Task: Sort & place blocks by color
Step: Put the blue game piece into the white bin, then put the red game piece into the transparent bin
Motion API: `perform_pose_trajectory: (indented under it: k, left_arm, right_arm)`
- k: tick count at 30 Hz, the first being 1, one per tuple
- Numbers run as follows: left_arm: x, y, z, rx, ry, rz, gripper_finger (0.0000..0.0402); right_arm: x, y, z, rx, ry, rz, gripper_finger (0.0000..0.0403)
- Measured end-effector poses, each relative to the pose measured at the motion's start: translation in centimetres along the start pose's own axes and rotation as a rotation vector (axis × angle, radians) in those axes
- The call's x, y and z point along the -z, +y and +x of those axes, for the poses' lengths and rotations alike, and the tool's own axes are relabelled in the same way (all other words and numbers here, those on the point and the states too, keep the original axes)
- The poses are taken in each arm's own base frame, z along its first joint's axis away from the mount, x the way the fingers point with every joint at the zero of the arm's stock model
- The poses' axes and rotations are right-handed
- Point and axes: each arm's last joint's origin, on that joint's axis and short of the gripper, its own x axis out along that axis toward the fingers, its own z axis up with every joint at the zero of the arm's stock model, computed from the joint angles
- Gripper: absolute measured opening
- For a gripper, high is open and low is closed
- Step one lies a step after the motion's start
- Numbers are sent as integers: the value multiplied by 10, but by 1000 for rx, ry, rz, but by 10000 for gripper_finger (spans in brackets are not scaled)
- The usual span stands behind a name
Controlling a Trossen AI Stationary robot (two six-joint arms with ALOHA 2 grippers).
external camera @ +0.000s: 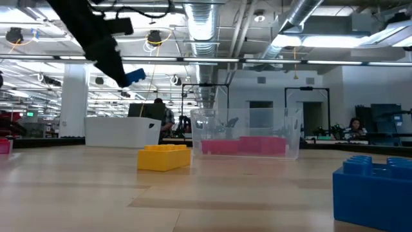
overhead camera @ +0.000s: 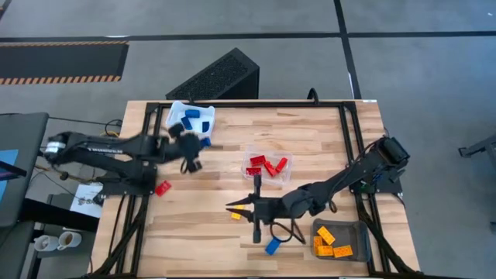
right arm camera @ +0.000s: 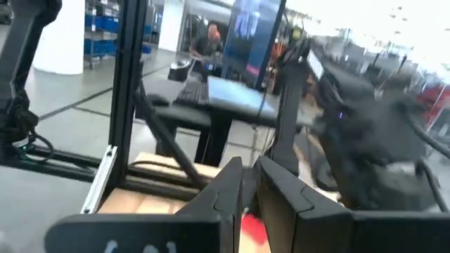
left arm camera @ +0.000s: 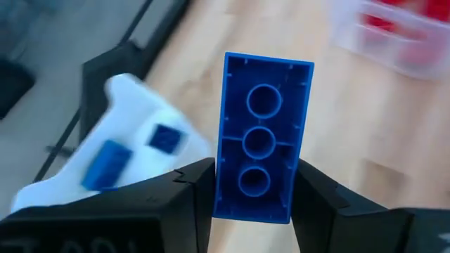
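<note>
Left claw (left arm camera: pixel 254 200): clenched on a blue block (left arm camera: pixel 261 137), held aloft left of centre in the high view, near the white tray (overhead camera: pixel 180 115) of blue blocks.
Block handling: likely light, rigid, smooth-sided; squeeze the flat long sides.
Right claw (overhead camera: pixel 229 207): clenched, empty, high over the counter (overhead camera: pixel 325 139) at lower centre.
Red blocks (overhead camera: pixel 266 165): clear tray, centre.

A large open-plan lab or industrial workshop hall. Overhead, far above the raised left gripper (external camera: pixel 122 76): bare silver ducts (external camera: pixel 205 29), pipes and rows of strip lights; beyond it, desks with monitors (right arm camera: pixel 254 29) and seated people (external camera: pixel 355 127). Underneath, a wooden table (overhead camera: pixel 225 236) in a black metal frame (overhead camera: pixel 350 132) on grey concrete floor (overhead camera: pixel 418 70) with hazard-striped tape (overhead camera: pixel 62 77).
</note>
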Motion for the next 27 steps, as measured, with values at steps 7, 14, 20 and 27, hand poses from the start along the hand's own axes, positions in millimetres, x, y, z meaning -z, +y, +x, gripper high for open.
perform_pose_trajectory:
  k: [7, 14, 20, 27]
  left_arm:
    - [-3, 64, 40, -49, 108, -156, 115]
    - [10, 98, 70, -73, 237, -233, 136]
    - [10, 100, 75, -71, 246, -218, 204]
    - [5, 101, 70, -69, 266, -213, 279]
  right_arm:
    - [-20, -4, -6, 18, -112, 37, 67]
    - [-17, 0, -7, -5, -79, 16, 67]
    - [-15, -5, -5, 12, -76, 20, 67]
    - [-13, -10, -2, 24, -64, 24, 67]
